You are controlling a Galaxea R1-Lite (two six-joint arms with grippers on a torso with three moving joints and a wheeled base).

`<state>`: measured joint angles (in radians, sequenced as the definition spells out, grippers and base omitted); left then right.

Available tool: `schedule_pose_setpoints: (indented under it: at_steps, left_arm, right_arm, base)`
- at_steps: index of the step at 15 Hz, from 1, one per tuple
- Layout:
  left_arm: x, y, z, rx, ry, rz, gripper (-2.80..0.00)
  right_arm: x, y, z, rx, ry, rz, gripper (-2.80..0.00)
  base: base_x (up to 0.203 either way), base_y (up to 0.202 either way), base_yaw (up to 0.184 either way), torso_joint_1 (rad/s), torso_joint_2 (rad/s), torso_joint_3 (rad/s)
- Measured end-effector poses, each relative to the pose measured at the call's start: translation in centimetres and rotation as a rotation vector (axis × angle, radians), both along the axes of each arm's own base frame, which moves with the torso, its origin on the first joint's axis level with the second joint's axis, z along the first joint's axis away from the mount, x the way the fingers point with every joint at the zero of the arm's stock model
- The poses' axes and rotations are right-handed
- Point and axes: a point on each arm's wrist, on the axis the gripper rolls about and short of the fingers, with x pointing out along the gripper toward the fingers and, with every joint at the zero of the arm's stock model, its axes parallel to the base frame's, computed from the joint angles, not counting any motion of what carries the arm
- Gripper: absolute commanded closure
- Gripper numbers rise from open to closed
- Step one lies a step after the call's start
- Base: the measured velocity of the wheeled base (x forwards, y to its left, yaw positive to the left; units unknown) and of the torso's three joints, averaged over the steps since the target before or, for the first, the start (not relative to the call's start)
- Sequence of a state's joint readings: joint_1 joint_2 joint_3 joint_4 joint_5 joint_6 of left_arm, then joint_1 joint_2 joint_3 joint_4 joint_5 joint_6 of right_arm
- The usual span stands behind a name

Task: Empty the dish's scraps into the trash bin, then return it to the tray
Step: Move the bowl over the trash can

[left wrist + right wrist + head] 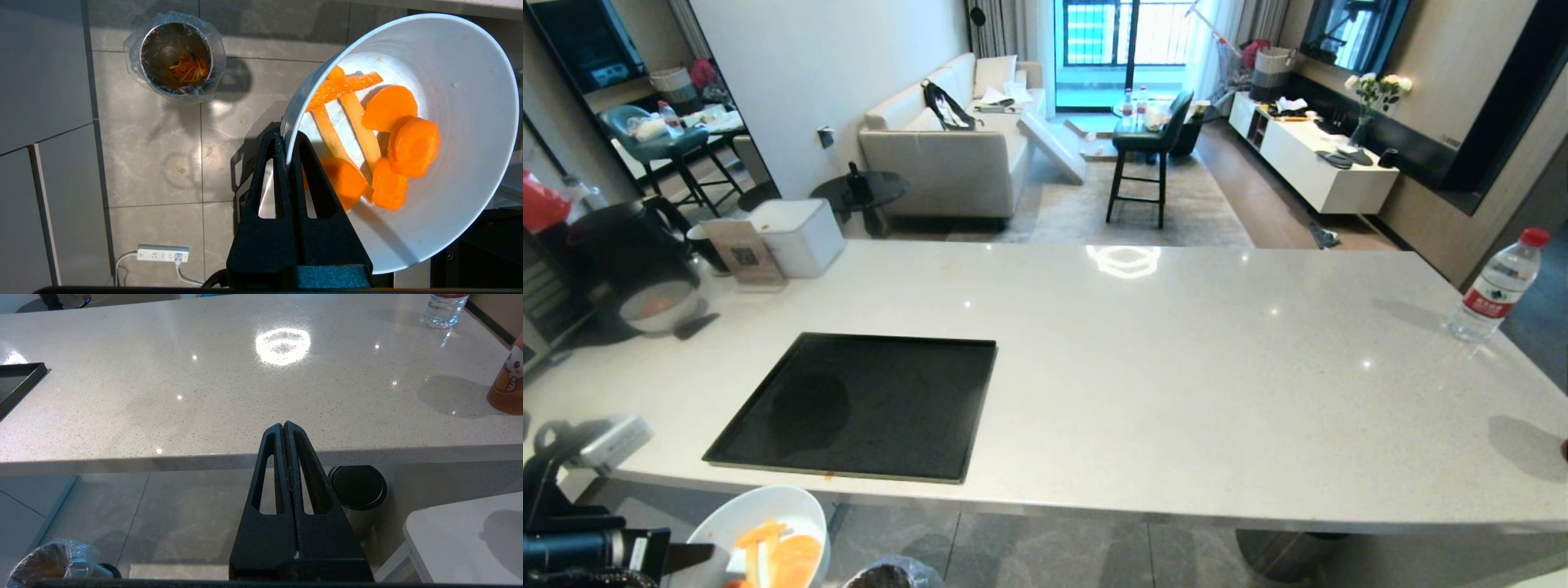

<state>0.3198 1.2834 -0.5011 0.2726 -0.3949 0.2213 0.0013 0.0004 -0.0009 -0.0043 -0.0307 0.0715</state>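
Both grippers [288, 139] [284, 426] have matte black, tapered jaws with long triangular cut-outs.

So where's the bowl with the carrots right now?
The bowl is off the counter, low on the robot's left in the head view, pinched at its rim by the left gripper. The bin stands on the floor below, off to one side.

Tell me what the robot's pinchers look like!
Each end effector is matte black. The left end effector and right end effector both have two long pointed fingers with slot-shaped cutouts, widening into a chunky black base. A braided cable and a white label show on the left one.
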Motion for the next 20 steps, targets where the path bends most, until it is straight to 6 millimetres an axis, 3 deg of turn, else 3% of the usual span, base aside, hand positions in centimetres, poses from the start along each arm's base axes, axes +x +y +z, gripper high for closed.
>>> schedule_pose_setpoints:
  at_steps: [20]
  left_arm:
    - [0.64,0.42,0.11,-0.004,0.005,0.011,0.0]
  right_arm:
    - [0.0,0.0,0.0,0.0,0.0,0.0,0.0]
  base:
    - [0.0,0.0,0.0,0.0,0.0,0.0]
